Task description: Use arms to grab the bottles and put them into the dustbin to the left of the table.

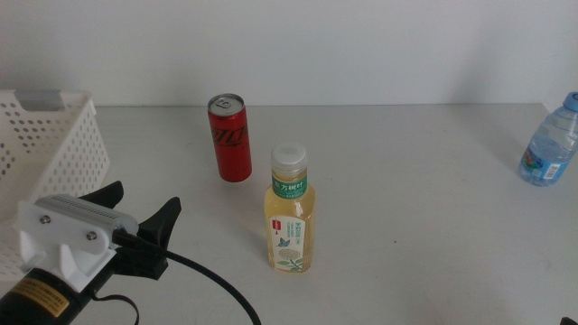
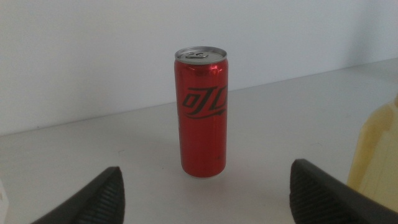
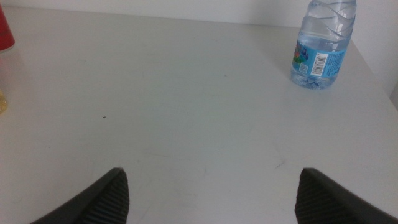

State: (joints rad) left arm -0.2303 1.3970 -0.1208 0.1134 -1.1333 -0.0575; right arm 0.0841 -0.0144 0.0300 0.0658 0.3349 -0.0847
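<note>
The left gripper (image 1: 140,209) hovers low over the desk (image 1: 406,181) just beside the white basket (image 1: 54,135), its fingers (image 2: 99,196) spread wide and empty, aimed at the red can (image 1: 230,138), which stands upright a little way ahead of them. The tea bottle (image 1: 289,212) stands upright nearer the camera and just right of the can, apart from it, while the water bottle (image 1: 549,142) stands well away at the desk's far right edge. The right gripper (image 3: 211,199) does not show in the middle view; its own camera shows its fingers (image 3: 93,199) also spread and holding nothing, over bare desk with the water bottle ahead.
</note>
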